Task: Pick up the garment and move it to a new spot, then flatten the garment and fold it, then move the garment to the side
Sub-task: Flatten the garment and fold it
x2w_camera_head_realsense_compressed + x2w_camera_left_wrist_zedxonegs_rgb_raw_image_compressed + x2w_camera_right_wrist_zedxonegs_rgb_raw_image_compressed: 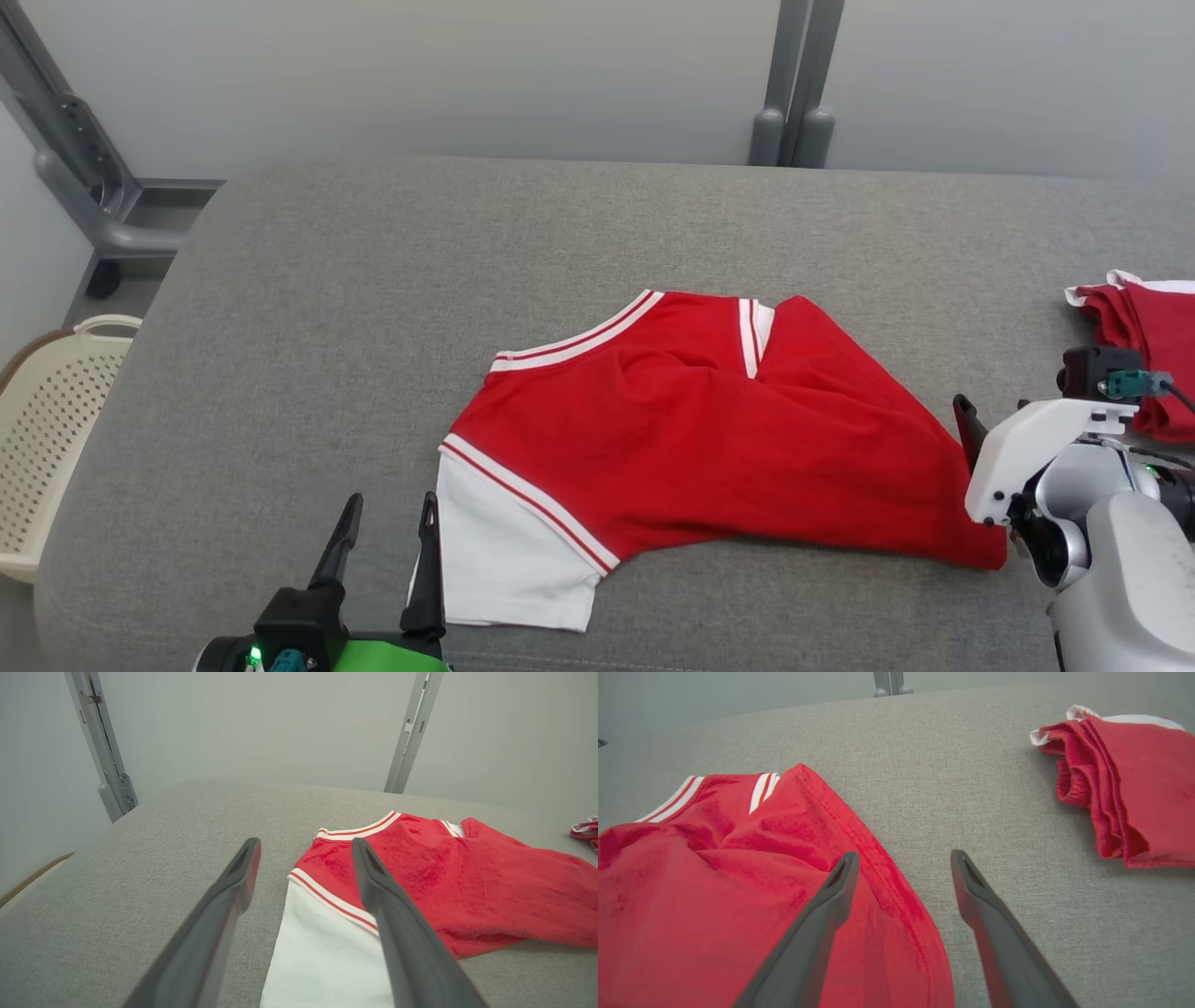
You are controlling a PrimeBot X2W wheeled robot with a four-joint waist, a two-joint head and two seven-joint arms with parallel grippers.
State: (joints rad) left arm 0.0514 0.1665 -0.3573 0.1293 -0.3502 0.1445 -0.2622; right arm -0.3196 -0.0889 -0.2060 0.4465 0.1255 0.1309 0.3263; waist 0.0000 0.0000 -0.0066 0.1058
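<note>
garment (709, 439) | red, white sleeve | partly folded, seemingly rumpled | mid-surface

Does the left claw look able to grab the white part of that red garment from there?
Probably yes. The left gripper stands open right at the edge of the white part of the red garment, and nothing lies on that part or between them.

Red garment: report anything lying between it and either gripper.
Nothing visible does. The left gripper is open beside the red garment's white panel, and the right gripper is open over its red edge. The folded red pile lies apart, far right on the grey surface.
</note>
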